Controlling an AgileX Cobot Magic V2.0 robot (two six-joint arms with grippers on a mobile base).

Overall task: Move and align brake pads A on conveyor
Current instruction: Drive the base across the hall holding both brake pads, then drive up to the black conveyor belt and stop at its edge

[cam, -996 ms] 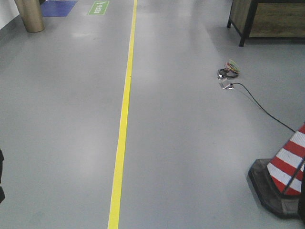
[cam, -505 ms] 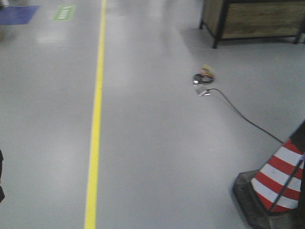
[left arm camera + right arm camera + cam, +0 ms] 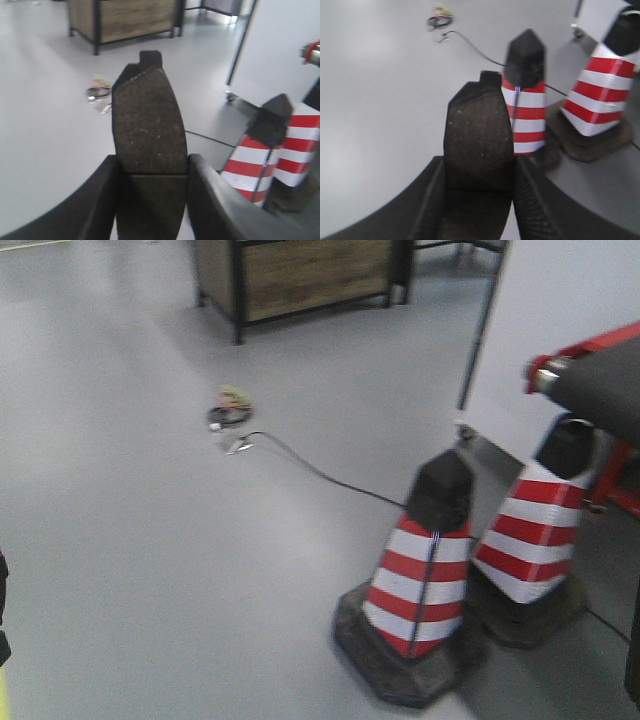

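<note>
Left gripper (image 3: 152,200) jaws shut, empty | right gripper (image 3: 477,200) jaws shut, empty | both above grey floor (image 3: 150,570) | conveyor (image 3: 610,385) end behind striped cones (image 3: 425,570)

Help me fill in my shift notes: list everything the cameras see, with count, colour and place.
conveyor: one, dark belt with red edge, far right, only its end showing
traffic cones: two, red-and-white striped, black tips, on the floor by the conveyor end
wire bundle: one, black with coloured bits, on the floor
cable: one, black, from the bundle towards the cones
cabinet: one, brown wood, black frame, at the back
floor: grey
left claw: one, black, shut
right claw: one, black, shut
</note>
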